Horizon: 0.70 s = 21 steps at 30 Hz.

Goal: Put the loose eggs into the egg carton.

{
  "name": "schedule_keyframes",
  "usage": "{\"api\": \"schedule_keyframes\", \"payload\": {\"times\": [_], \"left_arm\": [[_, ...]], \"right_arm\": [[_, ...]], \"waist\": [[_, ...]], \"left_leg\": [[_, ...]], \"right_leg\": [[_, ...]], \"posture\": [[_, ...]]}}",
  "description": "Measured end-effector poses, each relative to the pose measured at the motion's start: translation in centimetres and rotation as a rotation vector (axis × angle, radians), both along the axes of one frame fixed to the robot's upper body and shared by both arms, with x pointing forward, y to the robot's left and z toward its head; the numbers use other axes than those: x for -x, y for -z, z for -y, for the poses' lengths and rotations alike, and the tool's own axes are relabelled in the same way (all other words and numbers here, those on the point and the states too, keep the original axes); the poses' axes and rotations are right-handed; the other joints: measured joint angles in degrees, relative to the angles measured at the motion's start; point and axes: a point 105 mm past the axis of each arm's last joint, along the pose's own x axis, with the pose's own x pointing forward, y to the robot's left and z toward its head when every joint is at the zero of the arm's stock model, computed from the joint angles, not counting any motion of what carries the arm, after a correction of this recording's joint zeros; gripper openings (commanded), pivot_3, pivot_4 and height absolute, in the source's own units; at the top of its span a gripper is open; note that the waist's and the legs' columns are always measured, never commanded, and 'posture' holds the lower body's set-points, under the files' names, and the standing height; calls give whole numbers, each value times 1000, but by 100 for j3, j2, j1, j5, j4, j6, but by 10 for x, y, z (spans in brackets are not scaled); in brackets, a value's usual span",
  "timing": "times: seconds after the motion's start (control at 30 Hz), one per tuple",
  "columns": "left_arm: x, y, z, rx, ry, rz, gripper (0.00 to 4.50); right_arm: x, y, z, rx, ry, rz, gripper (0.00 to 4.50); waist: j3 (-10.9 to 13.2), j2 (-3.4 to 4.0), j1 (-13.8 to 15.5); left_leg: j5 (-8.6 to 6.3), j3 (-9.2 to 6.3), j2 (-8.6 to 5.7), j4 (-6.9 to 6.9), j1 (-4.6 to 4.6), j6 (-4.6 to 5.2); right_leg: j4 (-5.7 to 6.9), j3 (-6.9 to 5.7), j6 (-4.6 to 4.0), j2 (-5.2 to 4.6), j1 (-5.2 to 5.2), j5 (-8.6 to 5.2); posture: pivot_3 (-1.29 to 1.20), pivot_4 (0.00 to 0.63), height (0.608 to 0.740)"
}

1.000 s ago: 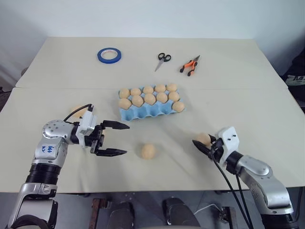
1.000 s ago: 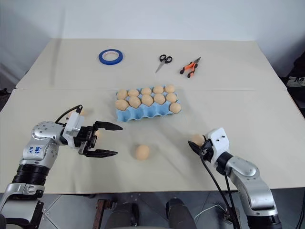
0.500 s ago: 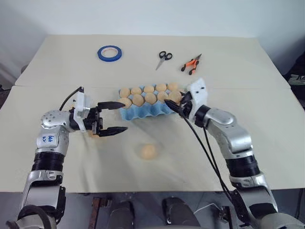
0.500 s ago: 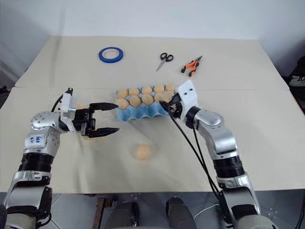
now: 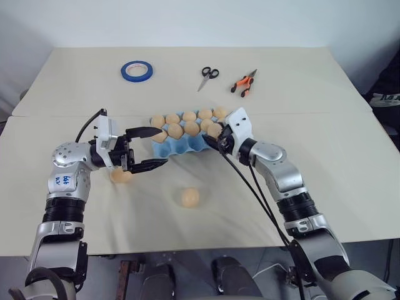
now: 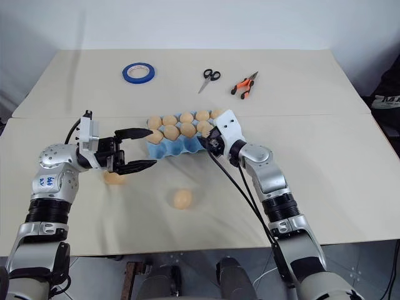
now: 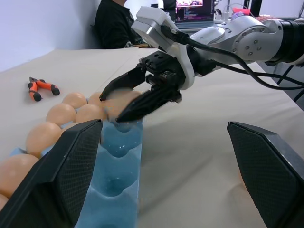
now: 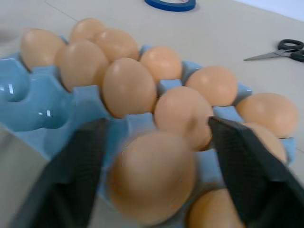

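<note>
The light blue egg carton [image 5: 178,149] lies mid-table with several eggs in its two far rows. My right gripper [image 5: 210,139] is at the right end of its near row. Its fingers [image 8: 76,175] stand spread on either side of an egg [image 8: 152,175] low over the carton, so it is open. My left gripper [image 5: 164,145] hovers open and holds nothing, pointing at the carton's left end. One loose egg [image 5: 120,175] rests on the table below the left gripper. Another loose egg [image 5: 189,197] lies nearer the table's front edge.
A blue tape roll [image 5: 136,70], scissors [image 5: 206,76] and orange-handled pliers [image 5: 242,83] lie along the far side of the table. A person in dark clothes [image 7: 114,23] sits beyond the table, with a monitor behind.
My right arm swung from the near right of the table up to the carton with its egg, and its fingers have spread. The left gripper rose a little towards the carton, still open.
</note>
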Motion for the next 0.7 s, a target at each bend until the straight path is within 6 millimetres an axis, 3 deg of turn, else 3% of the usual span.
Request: {"api": "schedule_keyframes", "payload": {"times": [0.03,0.47,0.6,0.7], "left_arm": [[0,0,0,0,1,1,4500],[-1,-2,3,-1,-10,-28,4500],[-3,-4,3,-5,-38,-31,4500],[-1,-10,6,-4,-62,2,4500]], "right_arm": [[1,-1,-1,-1,-6,3,4458],[24,-27,-3,-7,-133,63,4458],[41,-42,11,-31,-212,99,4458],[57,-39,29,-50,-304,86,4458]], "waist": [[0,0,-1],[0,0,17],[0,0,56],[0,0,123]], "left_leg": [[0,0,0,5,0,0],[-1,-7,0,18,-4,2],[-2,-8,0,16,-7,4],[-4,-9,0,14,-8,8]], "right_leg": [[3,0,0,0,1,0],[8,-3,0,0,4,0],[1,-6,0,0,4,0],[-8,-7,0,1,8,0]], "posture": [[0,150,740],[0,150,740],[0,150,740],[0,150,740]]}}
